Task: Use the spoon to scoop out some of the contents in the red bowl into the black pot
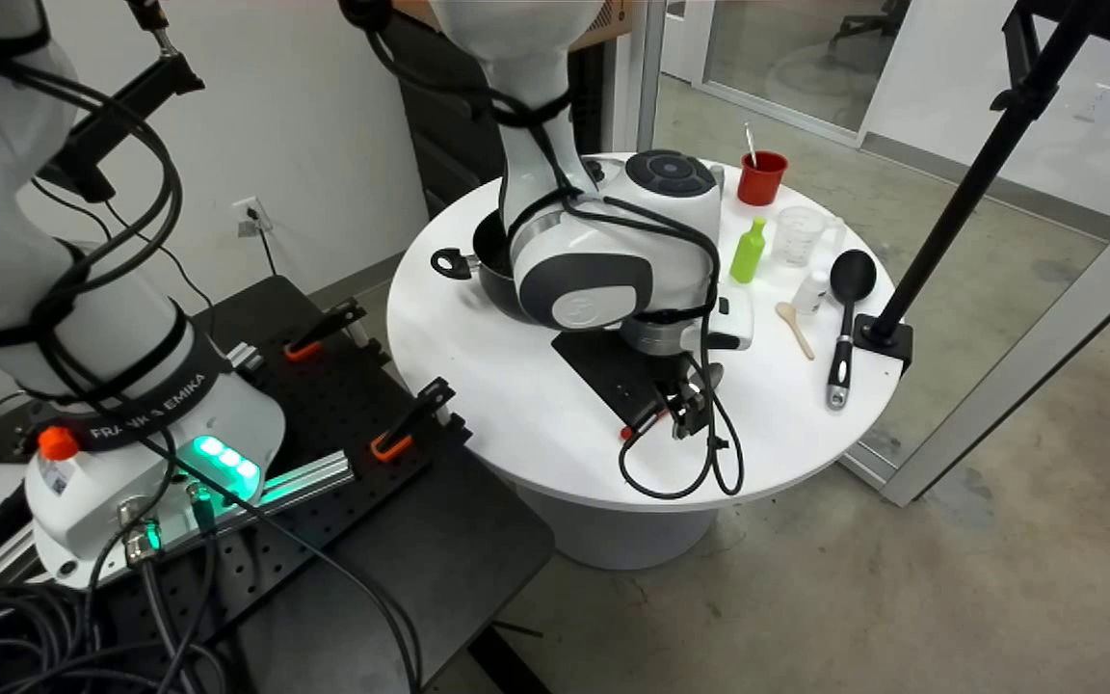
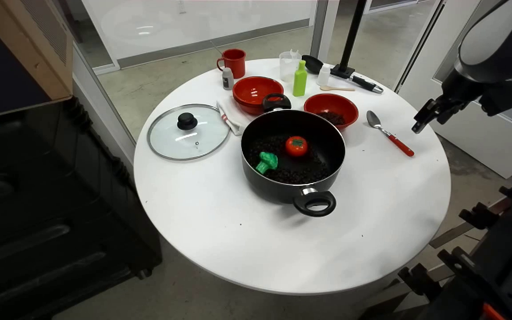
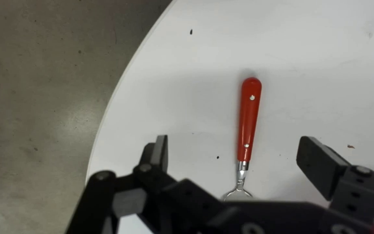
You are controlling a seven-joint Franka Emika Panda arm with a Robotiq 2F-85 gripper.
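The spoon (image 3: 249, 120) lies below the spread hand (image 3: 234, 152)

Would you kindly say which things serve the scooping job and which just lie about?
Job: red-handled metal spoon, round red bowl of dark bits, round black pot, black gripper.
Lying about, among others: black ladle, green bottle, round glass lid, red mug.

In an exterior view, the pot (image 2: 268, 190) stands mid-frame on the table (image 2: 238, 249), tomato (image 2: 297, 146) and broccoli (image 2: 266, 162) in it; the lid (image 2: 189, 135) lies left, the bowl (image 2: 329, 103) behind to the right, the spoon (image 2: 388, 134) farther right.
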